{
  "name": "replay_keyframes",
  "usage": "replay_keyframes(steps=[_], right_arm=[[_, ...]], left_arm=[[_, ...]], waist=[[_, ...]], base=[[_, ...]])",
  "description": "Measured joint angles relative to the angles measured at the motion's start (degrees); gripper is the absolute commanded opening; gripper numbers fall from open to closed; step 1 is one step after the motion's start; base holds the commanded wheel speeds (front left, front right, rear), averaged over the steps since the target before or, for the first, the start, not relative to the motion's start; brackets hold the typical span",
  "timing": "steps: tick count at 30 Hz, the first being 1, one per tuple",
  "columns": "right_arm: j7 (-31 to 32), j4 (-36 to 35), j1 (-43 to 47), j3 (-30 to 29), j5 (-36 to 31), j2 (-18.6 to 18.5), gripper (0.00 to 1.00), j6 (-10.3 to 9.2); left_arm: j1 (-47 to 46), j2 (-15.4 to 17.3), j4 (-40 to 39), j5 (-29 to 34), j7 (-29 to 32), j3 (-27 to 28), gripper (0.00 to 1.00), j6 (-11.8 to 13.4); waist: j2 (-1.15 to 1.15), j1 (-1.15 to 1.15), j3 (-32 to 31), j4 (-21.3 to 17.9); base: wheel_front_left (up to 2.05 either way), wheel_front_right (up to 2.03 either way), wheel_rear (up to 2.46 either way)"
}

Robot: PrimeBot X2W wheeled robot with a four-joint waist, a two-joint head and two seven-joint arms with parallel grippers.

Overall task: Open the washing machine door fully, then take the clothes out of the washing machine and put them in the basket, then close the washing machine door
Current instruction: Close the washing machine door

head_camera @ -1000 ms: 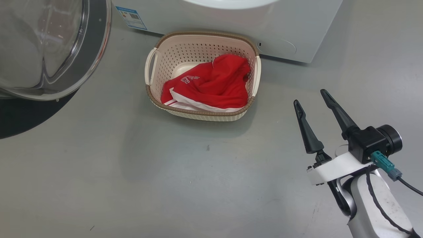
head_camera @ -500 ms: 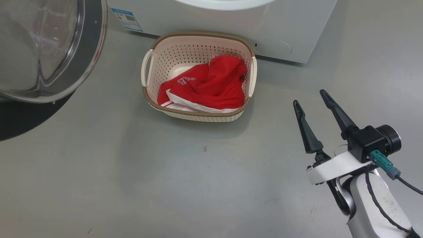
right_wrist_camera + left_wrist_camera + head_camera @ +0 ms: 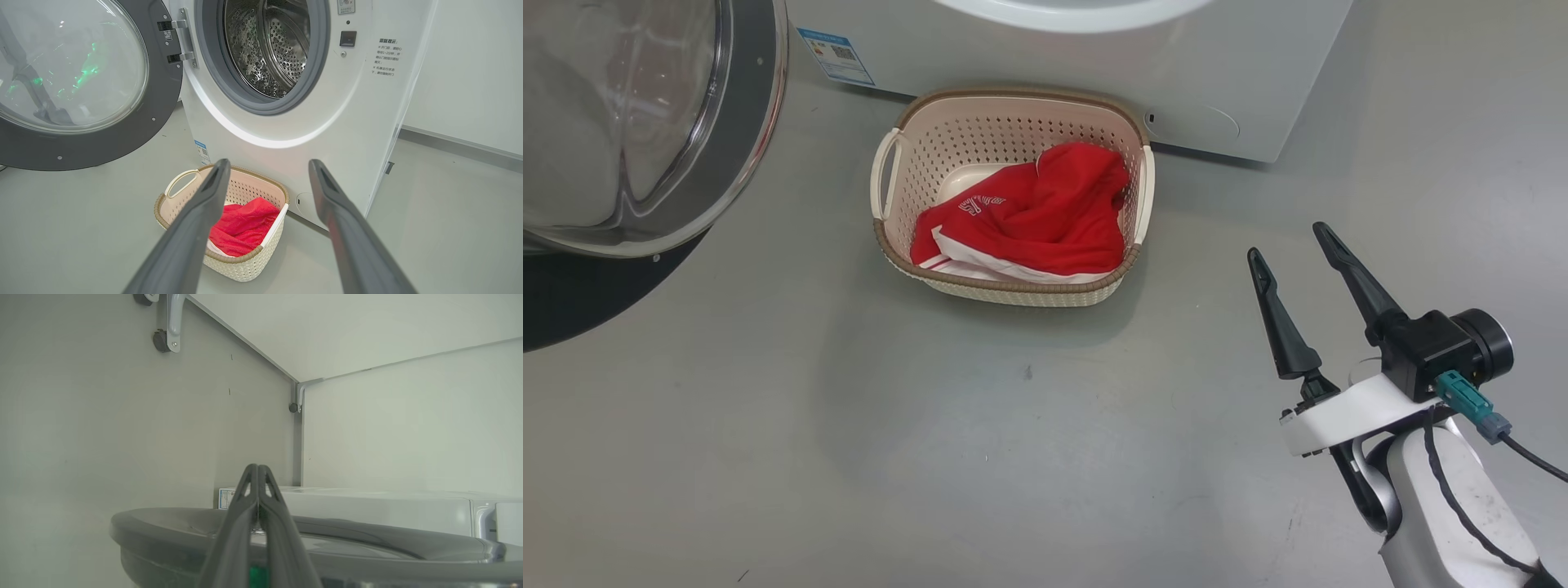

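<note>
The washing machine [image 3: 327, 122] has its door [image 3: 73, 73] swung wide open to the left of its opening. Inside the grey gasket [image 3: 249, 102] the perforated steel drum [image 3: 278, 41] shows bare metal. The basket [image 3: 245, 261] sits on the floor [image 3: 81, 228] just before the machine's front, with red clothes [image 3: 241, 228] heaped inside. The right gripper [image 3: 268, 163] hangs before the machine, its fingers [image 3: 196, 228] spread wide apart and clear of the basket.

The clothes [image 3: 1029, 220] are red with white bands and white lettering. The basket [image 3: 980, 131] is cream, dotted with holes, with a brown woven-look rim. The washer [image 3: 327, 102] is white, its drum [image 3: 282, 45] perforated steel, its gasket [image 3: 261, 107] grey, its sticker [image 3: 836, 55] blue. The door [image 3: 122, 139] has a black rim around clear glass.
</note>
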Motion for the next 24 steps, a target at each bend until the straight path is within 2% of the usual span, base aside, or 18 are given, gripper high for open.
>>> replay_keyframes(steps=[24], right_arm=[[-0.1,0.8,-0.5,0.0,0.0,0.2,1.0,-0.02]], left_arm=[[-0.7,-1.0,1.8,-4.4,11.4,-0.3,0.0,-0.1]], waist=[[0.0,0.0,-0.7,-0.2]], base=[[0.0,0.0,0.0]])
